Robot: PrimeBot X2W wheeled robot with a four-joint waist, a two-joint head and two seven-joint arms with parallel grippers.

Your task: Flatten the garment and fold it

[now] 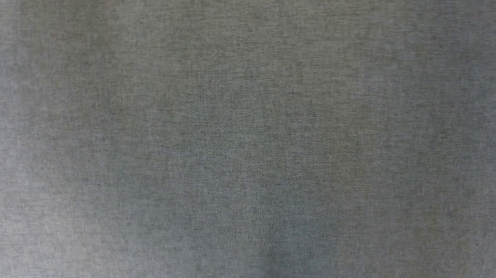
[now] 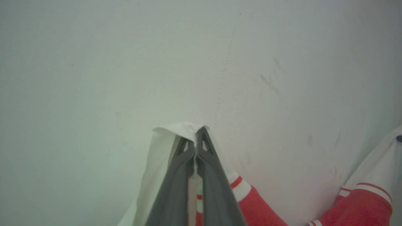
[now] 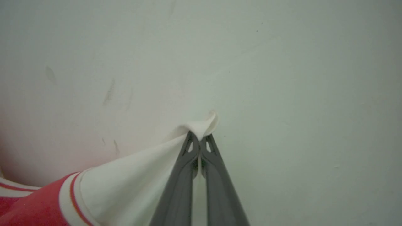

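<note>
The garment is a red jersey with white sleeves and red-white striped trim. In the left wrist view my left gripper [image 2: 196,138] is shut on a peak of white sleeve cloth of the garment [image 2: 163,157]; red body cloth [image 2: 260,210] hangs below, and the other white sleeve [image 2: 383,163] shows at the right edge. In the right wrist view my right gripper [image 3: 199,141] is shut on a white sleeve corner of the garment [image 3: 132,179], which stretches left to the red body [image 3: 37,207]. Both hold the cloth up in front of a pale wall.
A pale, scuffed wall [image 2: 125,62] stands behind the garment in both wrist views. The head view looks at a grey woven surface [image 1: 248,139] lying flat across the picture.
</note>
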